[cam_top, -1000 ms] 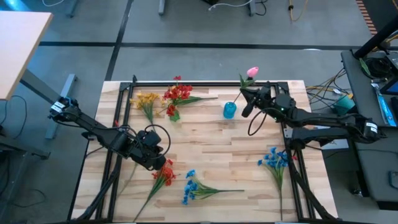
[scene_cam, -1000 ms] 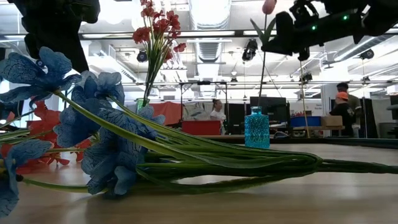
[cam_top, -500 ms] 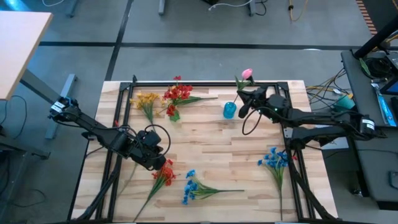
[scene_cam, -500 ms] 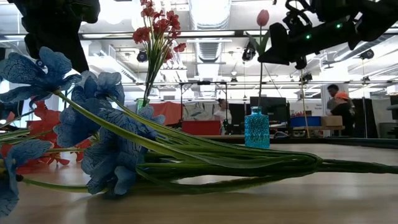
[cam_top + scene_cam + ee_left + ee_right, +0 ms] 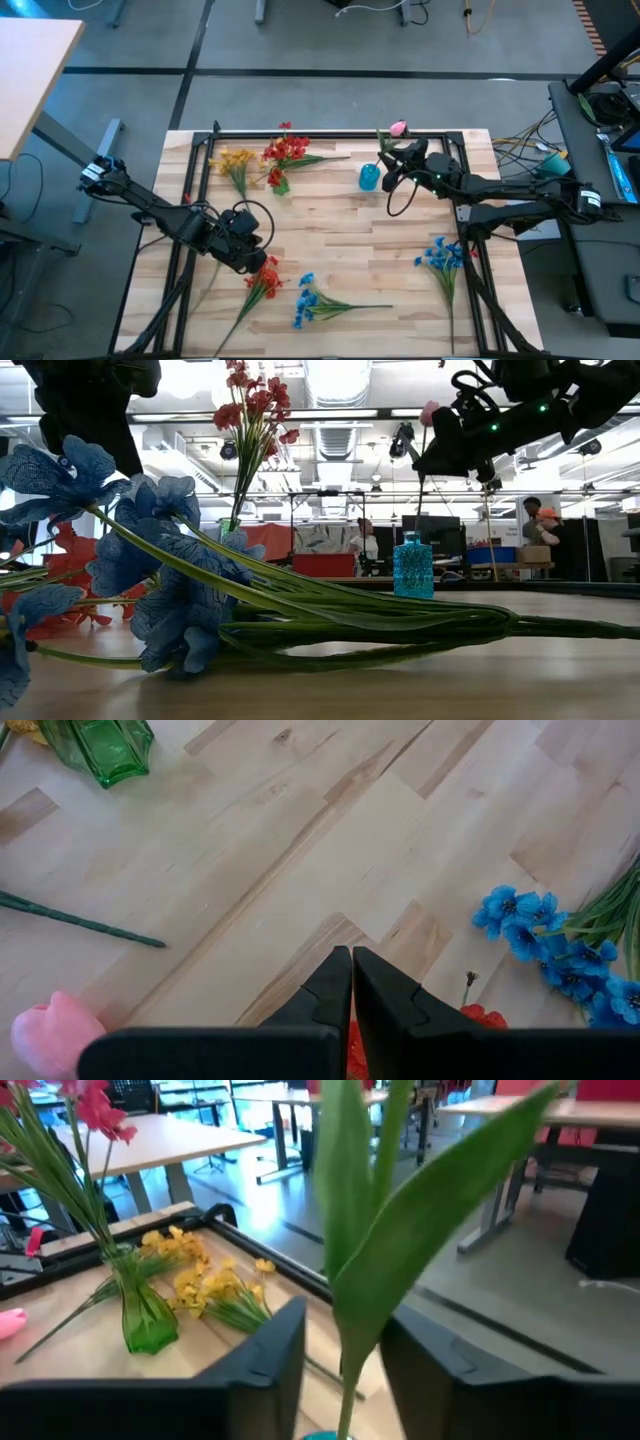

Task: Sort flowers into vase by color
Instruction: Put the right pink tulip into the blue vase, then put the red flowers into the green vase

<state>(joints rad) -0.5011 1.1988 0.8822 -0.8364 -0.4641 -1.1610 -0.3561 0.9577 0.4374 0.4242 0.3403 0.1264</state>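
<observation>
Overhead, table-level and two wrist views, the first two sharing the blue vase (image 5: 369, 177).
</observation>
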